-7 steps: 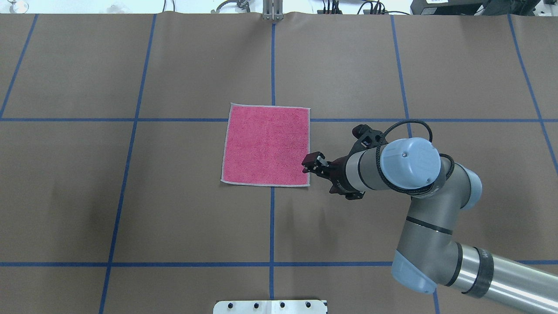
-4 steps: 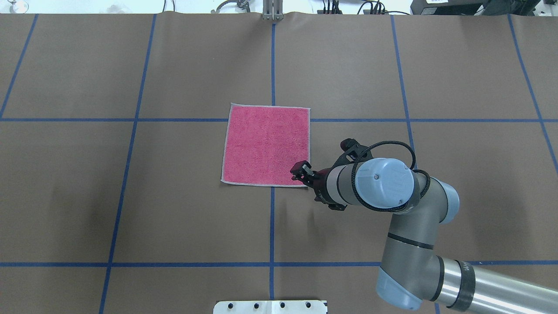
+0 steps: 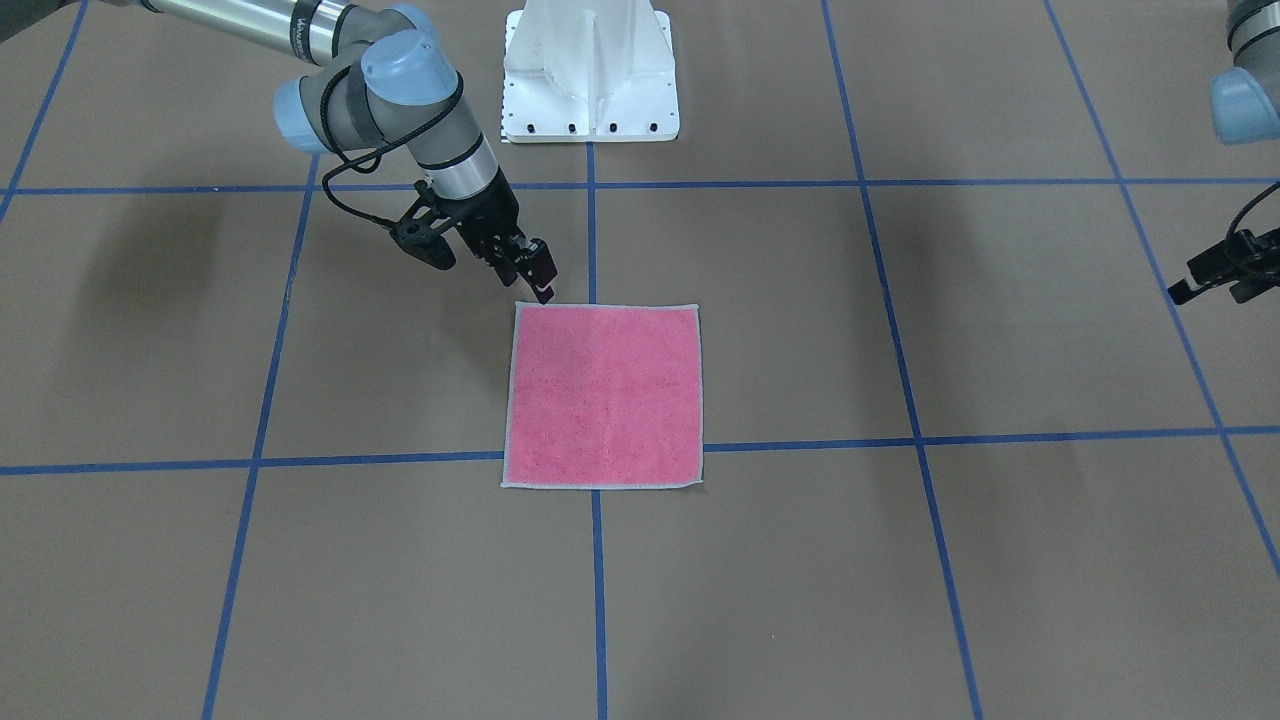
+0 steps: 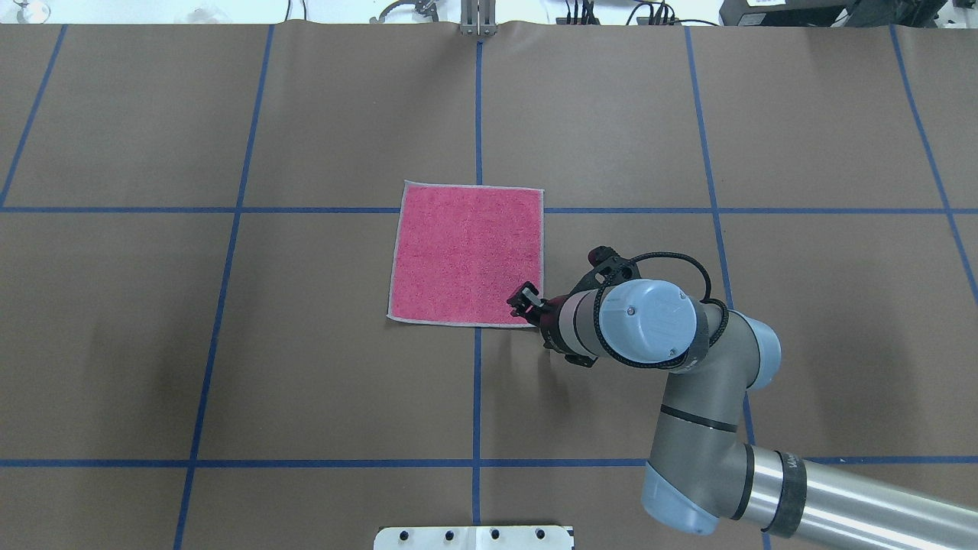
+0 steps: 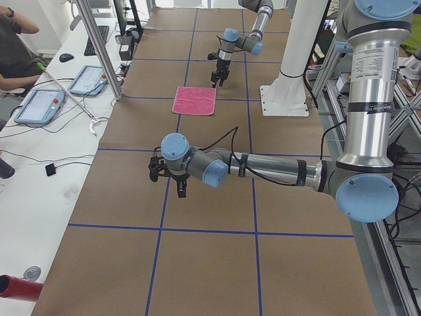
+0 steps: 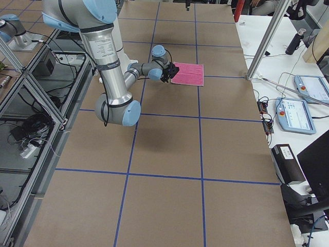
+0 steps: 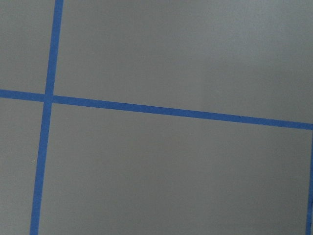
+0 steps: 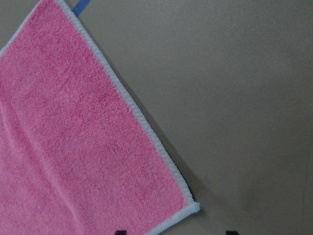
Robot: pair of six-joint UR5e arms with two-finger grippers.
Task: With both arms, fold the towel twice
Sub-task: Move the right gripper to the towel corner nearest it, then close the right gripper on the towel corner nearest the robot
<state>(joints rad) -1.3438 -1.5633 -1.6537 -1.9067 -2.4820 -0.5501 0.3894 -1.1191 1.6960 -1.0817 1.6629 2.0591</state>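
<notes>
Now, with jaws standing apart, the right gripper (image 4: pixel 526 302) is hovering at the nearest corner of the towel (image 4: pixel 466 256), which is lying flat, pink face up, on the worktop (image 4: pixel 306 367). It should be lowering until both jaws are straddling the stitched edge, then closing. The left gripper (image 3: pixel 1195 280) is hanging well away; its jaws are apart.

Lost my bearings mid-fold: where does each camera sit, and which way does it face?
Front-facing: across the table, facing the robot; pedestal, right gripper, left gripper.
Overhead: behind the robot, looking forward-down; right arm, pedestal edge.
Exterior left: table's left end; left arm near, right arm far.
Exterior right: table's right end; right arm near.
Left wrist: down at bare table; no gripper shows.
Right wrist: down at towel corner; right gripper barely shows.
Shared: front-facing and overhead show right gripper at towel's robot-side corner.
</notes>
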